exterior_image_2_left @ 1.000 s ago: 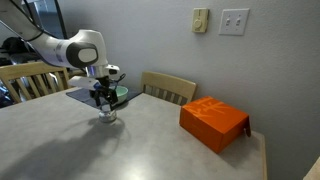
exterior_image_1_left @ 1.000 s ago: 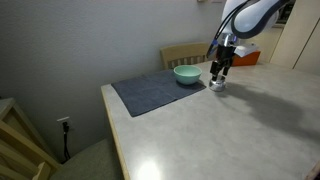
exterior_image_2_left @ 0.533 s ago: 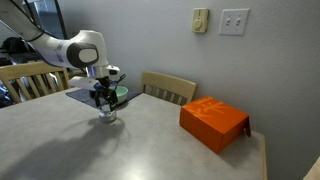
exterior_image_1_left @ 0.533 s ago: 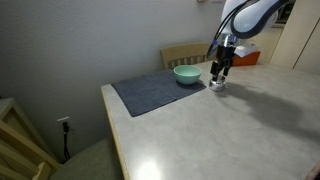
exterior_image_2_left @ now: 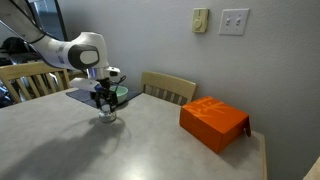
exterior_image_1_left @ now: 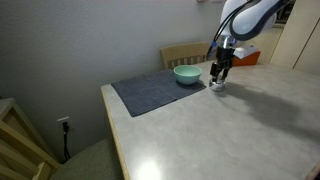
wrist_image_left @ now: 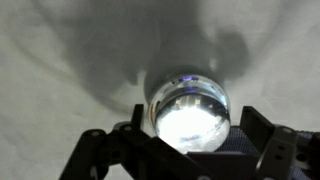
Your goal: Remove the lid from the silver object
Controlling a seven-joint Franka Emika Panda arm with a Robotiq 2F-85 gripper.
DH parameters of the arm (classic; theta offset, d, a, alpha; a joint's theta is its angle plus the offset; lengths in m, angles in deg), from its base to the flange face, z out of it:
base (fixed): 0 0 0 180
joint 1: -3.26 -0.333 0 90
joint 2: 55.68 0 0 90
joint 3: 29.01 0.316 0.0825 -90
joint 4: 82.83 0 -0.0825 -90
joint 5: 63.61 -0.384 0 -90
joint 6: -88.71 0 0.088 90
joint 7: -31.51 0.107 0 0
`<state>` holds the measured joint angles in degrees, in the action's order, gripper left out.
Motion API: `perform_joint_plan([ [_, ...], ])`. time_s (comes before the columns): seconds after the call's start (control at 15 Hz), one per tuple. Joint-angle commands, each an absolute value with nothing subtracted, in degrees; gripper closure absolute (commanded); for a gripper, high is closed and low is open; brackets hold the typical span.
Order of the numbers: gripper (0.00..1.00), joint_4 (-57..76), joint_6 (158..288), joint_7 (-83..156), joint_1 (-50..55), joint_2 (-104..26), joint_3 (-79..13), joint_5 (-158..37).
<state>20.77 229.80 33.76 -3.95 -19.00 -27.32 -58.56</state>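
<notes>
One gripper [exterior_image_2_left: 104, 106] hangs fingers-down right over the silver object [exterior_image_2_left: 106, 117]. The container sits on the pale table [exterior_image_1_left: 225, 135] directly beneath the gripper, centred between its fingertips. In the wrist view the lid [wrist_image_left: 188, 112] fills the space between the two dark fingers [wrist_image_left: 268, 150]. Its shiny top is washed out by glare, so the seam with the container below cannot be made out. The jaws stand spread, one to each side of the lid and set wider than it, and they grip nothing. Both exterior views show the container too small to tell how far down its side the fingertips reach. A teal bowl [exterior_image_1_left: 186, 74] stands just beside the gripper on a dark mat [exterior_image_1_left: 148, 93], and the container lies near that mat's edge. An orange box [exterior_image_2_left: 213, 122] lies well apart from the gripper, on the side away from the bowl. A wooden chair [exterior_image_2_left: 168, 88] stands beyond the table, behind the gripper.
</notes>
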Motion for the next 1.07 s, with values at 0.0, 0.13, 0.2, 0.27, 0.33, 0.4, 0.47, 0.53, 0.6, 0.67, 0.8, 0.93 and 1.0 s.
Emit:
perform_joint_plan([
  [0.0, 0.2, 19.29, 228.0, 32.33, -3.18, -18.24, -26.75, -59.08],
  [0.13, 0.27, 19.33, 228.04, 32.35, -3.18, -18.28, -26.75, -59.09],
  [0.2, 0.27, 19.36, 228.06, 32.36, -3.18, -18.31, -26.75, -59.1],
  [0.27, 0.31, 19.42, 228.09, 32.34, -3.17, -18.38, -26.73, -59.11],
  [0.33, 0.35, 19.52, 228.13, 32.33, -3.16, -18.48, -26.72, -59.12],
  [0.4, 0.53, 19.59, 228.12, 32.37, -3.17, -18.56, -26.77, -59.08],
  [0.47, 0.56, 19.62, 228.08, 32.38, -3.17, -18.63, -26.78, -59.07],
  [0.53, 0.56, 19.82, 228.07, 32.45, -3.2, -18.8, -26.84, -59.03],
  [0.6, 0.56, 20.08, 228.16, 32.62, -3.29, -19.03, -26.99, -58.86],
  [0.67, 0.56, 20.42, 228.35, 32.96, -3.49, -19.37, -27.15, -58.68],
  [0.8, 0.56, 21.83, 228.6, 33.45, -4.01, -20.92, -27.28, -58.26],
  [0.93, 0.56, 23.28, 229.22, 34.43, -4.91, -22.66, -27.69, -57.44],
  [1.0, 0.56, 23.94, 229.55, 35.06, -5.36, -23.5, -27.94, -56.97],
])
